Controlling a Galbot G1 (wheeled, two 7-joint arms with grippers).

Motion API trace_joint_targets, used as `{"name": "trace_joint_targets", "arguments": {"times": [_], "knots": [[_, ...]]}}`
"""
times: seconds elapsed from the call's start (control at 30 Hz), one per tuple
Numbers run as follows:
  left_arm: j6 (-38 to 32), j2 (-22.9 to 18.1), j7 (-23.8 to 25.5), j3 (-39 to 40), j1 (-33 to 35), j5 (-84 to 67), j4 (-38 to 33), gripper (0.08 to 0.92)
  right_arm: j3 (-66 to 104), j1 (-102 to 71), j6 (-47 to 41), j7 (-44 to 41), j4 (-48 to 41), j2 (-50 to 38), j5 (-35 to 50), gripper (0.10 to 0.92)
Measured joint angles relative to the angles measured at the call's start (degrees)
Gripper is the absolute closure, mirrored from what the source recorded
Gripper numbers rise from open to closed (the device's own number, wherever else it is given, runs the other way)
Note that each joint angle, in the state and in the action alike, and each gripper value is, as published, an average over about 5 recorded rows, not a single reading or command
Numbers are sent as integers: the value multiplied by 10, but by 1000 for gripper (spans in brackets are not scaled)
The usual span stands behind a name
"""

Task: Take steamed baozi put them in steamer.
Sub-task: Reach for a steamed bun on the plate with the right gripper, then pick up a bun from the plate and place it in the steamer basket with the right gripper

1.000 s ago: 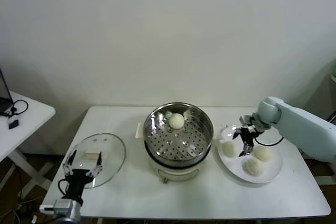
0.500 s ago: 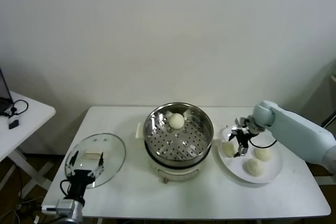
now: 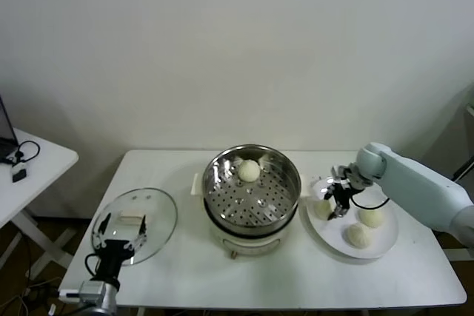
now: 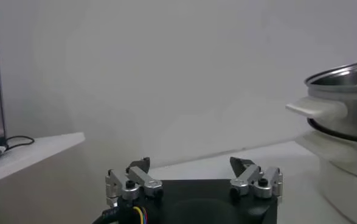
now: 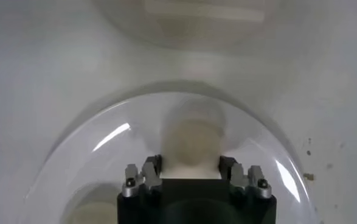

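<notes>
My right gripper [image 3: 338, 202] hangs over the white plate [image 3: 379, 245], its fingers closing on the sides of the leftmost baozi [image 3: 323, 209], which still rests on the plate. In the right wrist view that baozi [image 5: 192, 137] fills the space between the fingers of my right gripper [image 5: 189, 165]. Two more baozi [image 3: 371, 217] [image 3: 358, 235] lie on the plate. One baozi [image 3: 249, 171] sits at the back of the steel steamer [image 3: 252, 203]. My left gripper [image 3: 117, 240] is open and empty at the table's front left, by the glass lid.
The round glass lid [image 3: 141, 216] lies flat at the table's left. The steamer [image 4: 348, 109] shows at the side of the left wrist view, beyond my left gripper [image 4: 190, 164]. A small white side table [image 3: 29, 164] with cables stands at the far left.
My right gripper moved left across the plate from between the buns to the leftmost bun and is closing around it. The left arm has not moved.
</notes>
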Motion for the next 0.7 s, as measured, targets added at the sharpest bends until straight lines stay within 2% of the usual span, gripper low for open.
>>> {"name": "trace_joint_targets", "arguments": {"times": [0.33, 0.7], "knots": [[0, 0, 0, -1, 0, 0, -2, 177, -13, 30, -13, 3, 11, -15, 40, 431], [-1, -1, 2, 6, -2, 1, -5, 177, -121, 187, -32, -1, 33, -26, 168, 431]]}}
